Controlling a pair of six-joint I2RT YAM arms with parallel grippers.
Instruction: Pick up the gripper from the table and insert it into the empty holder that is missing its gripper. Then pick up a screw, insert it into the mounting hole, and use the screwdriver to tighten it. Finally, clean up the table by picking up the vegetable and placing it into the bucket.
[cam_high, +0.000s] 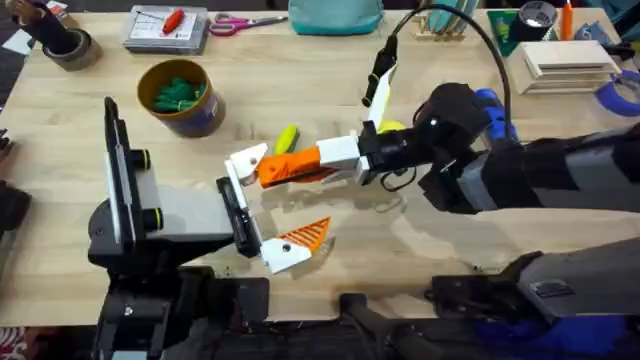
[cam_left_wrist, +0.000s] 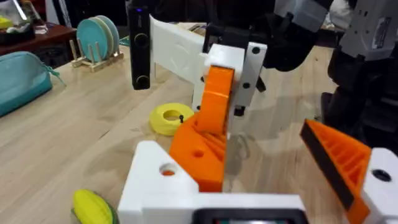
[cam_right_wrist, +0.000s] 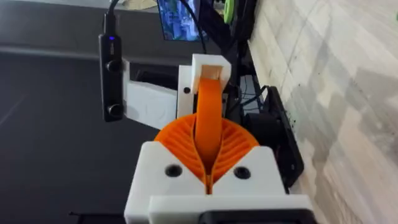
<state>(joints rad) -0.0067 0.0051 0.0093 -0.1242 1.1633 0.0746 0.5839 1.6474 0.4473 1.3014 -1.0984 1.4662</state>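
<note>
My right gripper (cam_high: 308, 168) reaches in from the right, shut on the orange ribbed gripper (cam_high: 275, 171). In the right wrist view my fingers (cam_right_wrist: 180, 140) clamp that orange gripper (cam_right_wrist: 208, 99). Its far end meets the white holder (cam_high: 245, 160) of the left arm. My left gripper (cam_high: 283, 203) is open; its other mount carries an orange finger (cam_high: 311, 233). In the left wrist view the gripper (cam_left_wrist: 199, 149) rests against the holder (cam_left_wrist: 155, 180). The vegetable (cam_high: 287, 137) lies just behind them. The bucket (cam_high: 207, 113) stands at the back left. A blue handle (cam_high: 487, 100), possibly the screwdriver, peeks from behind the right arm.
A yellow ring disc (cam_high: 391, 127) lies beside the right gripper. Green pieces fill the bucket. A box with a red-handled tool (cam_high: 172, 20), pink scissors (cam_high: 235, 22), a tape roll (cam_high: 65, 48) and a teal pouch (cam_high: 335, 15) line the back edge.
</note>
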